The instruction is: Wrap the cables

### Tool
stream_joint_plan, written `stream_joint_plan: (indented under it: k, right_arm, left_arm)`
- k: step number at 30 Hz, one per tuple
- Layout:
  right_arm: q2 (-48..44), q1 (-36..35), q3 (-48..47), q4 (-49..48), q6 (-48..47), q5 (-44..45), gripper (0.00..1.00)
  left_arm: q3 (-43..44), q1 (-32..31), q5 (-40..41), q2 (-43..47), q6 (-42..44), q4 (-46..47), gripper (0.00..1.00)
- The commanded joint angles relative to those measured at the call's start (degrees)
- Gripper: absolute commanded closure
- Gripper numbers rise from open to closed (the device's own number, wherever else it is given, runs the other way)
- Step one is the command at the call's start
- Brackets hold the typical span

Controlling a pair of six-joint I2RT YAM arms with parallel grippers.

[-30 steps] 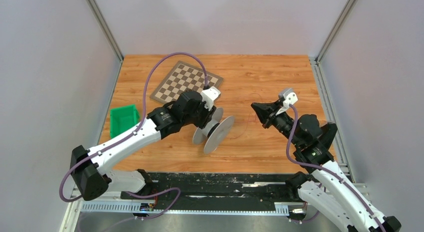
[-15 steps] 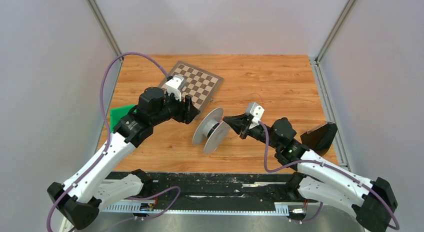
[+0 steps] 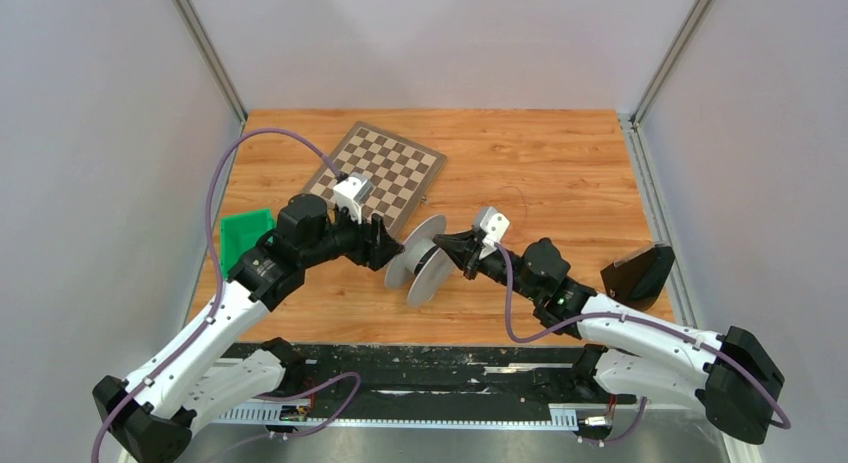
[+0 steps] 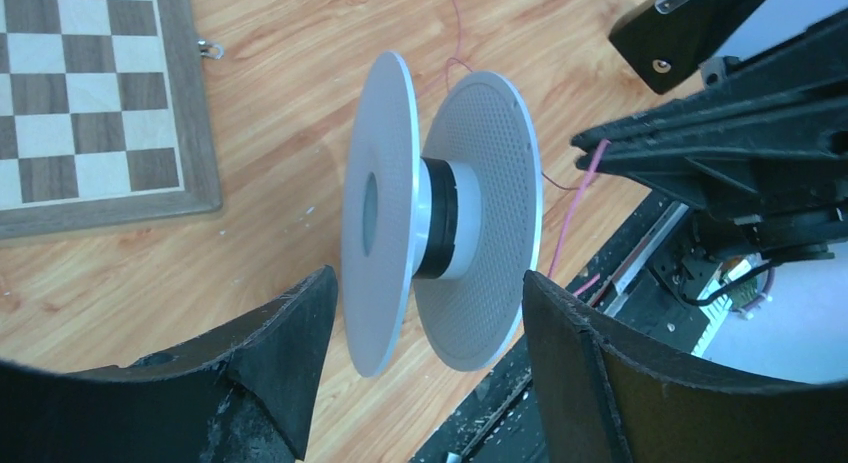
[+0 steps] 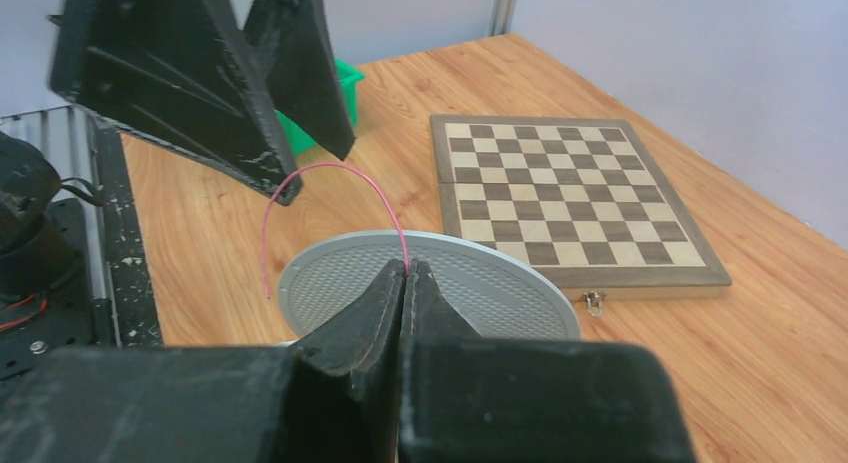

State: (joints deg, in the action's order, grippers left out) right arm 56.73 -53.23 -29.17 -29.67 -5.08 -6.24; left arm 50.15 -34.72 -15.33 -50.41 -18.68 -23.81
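A grey spool (image 3: 428,260) with two round flanges stands on edge at the table's middle; it also shows in the left wrist view (image 4: 430,218). My left gripper (image 3: 385,245) is open and empty, just left of the spool, its jaws wide on either side of the flanges (image 4: 428,278). My right gripper (image 3: 462,253) is shut on a thin pink cable (image 5: 330,173) right at the spool's right flange (image 5: 440,283). The cable arcs up from the fingertips (image 5: 407,266) and its free end hangs down. The cable also shows in the left wrist view (image 4: 570,208).
An unfolded chessboard (image 3: 375,173) lies behind the spool. A green bin (image 3: 245,238) sits at the left edge. A black block (image 3: 638,271) stands at the right edge. A black rail (image 3: 430,368) runs along the near edge.
My left gripper moved away from the spool, swung left, then came back close to it, open. My right gripper moved left with the cable up to the spool's right flange.
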Motion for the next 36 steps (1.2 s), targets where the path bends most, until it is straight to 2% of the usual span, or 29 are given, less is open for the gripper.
stream_joint_plan:
  k: [1, 8, 17, 36]
  right_arm:
    - [0.5, -0.2, -0.4, -2.7, -2.5, 3.1, 1.00]
    - [1.1, -0.2, -0.5, -1.0, -6.8, 4.0, 1.00]
    - [2.6, -0.3, -2.4, 0.8, -13.4, 4.3, 1.00]
    - [2.9, -0.3, -1.2, -0.1, -16.3, 4.0, 1.00]
  left_arm:
    - [-1.6, 0.2, -2.0, 3.0, 1.3, 6.0, 0.23]
    - [-3.2, 0.1, -3.1, 4.5, 1.1, 8.8, 0.21]
    - [-2.7, 0.2, -2.7, -0.7, 4.8, 10.2, 0.21]
    - [-4.2, 0.1, -0.5, -7.8, 6.7, 15.7, 0.30]
